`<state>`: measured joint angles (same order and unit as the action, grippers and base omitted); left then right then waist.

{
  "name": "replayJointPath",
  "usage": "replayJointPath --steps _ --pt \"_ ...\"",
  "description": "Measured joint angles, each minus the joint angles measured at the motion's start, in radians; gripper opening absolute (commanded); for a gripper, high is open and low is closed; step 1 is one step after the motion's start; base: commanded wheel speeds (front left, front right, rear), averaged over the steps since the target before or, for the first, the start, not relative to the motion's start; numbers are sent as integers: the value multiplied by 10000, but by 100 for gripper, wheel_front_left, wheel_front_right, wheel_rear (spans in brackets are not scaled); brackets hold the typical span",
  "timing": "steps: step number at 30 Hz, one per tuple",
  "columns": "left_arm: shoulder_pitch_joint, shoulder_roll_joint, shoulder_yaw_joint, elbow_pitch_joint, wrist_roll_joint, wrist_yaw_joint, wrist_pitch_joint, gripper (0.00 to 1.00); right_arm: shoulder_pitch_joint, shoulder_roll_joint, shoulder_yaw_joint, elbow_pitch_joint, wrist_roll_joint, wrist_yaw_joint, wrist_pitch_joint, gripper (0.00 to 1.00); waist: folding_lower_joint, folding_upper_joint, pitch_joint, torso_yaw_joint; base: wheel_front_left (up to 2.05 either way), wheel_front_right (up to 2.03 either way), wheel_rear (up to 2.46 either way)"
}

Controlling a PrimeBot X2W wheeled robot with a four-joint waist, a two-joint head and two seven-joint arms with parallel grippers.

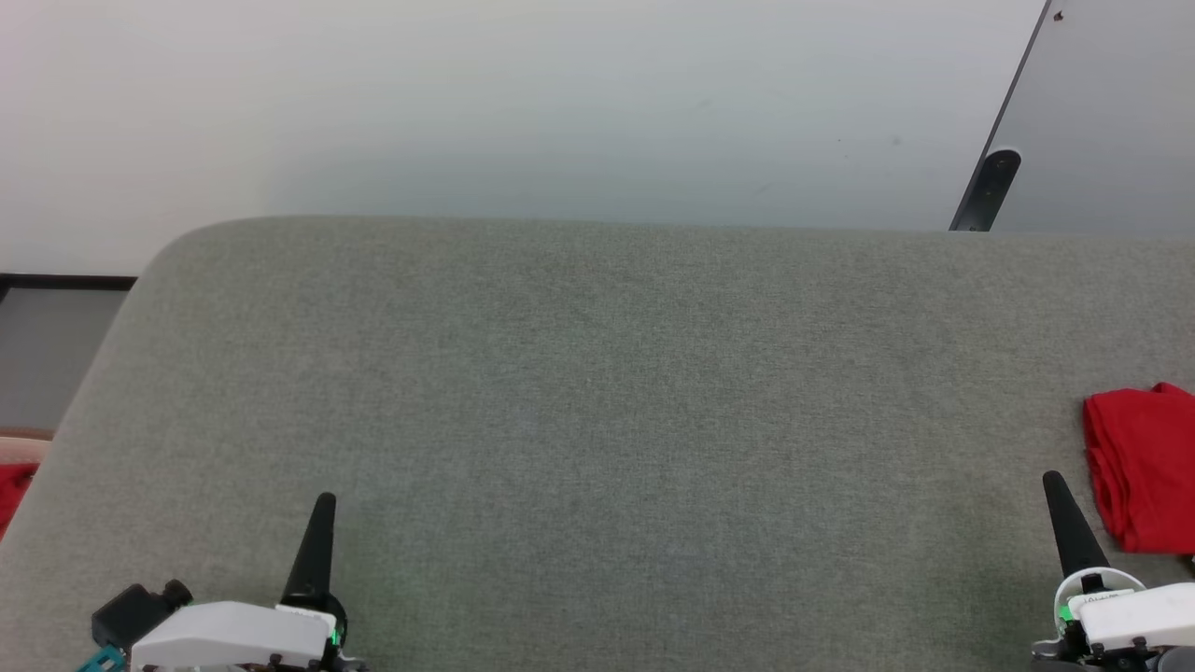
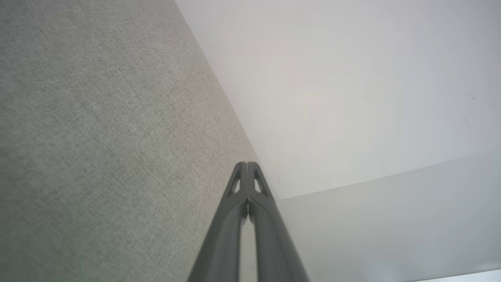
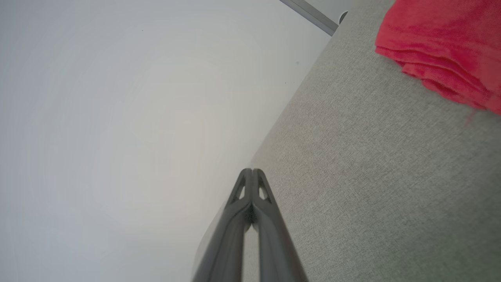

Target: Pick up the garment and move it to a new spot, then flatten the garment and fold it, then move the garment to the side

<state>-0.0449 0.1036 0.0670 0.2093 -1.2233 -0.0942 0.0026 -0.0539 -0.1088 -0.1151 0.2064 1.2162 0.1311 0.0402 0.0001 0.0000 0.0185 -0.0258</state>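
Garment [image 1: 1144, 467]: one, folded, near right gripper [image 1: 1055, 483]; left gripper [image 1: 323, 504] apart; both closed.

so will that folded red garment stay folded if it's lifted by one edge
Probably not: the garment lies in loose, soft layers, so lifted by one edge it would likely sag and fall open. It looks like thin cloth, so likely light for its size. Pushed, it would probably bunch rather than slide, as the grey cloth surface looks textured.
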Motion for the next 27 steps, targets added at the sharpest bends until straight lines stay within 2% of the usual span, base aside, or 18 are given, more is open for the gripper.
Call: replayJointPath --steps 27 --pt "-332 -295 259 209 -2092 -180 604 0 -297 313 -2 203 2107 -2 397 0 0 0 -74 126 0 0 0"
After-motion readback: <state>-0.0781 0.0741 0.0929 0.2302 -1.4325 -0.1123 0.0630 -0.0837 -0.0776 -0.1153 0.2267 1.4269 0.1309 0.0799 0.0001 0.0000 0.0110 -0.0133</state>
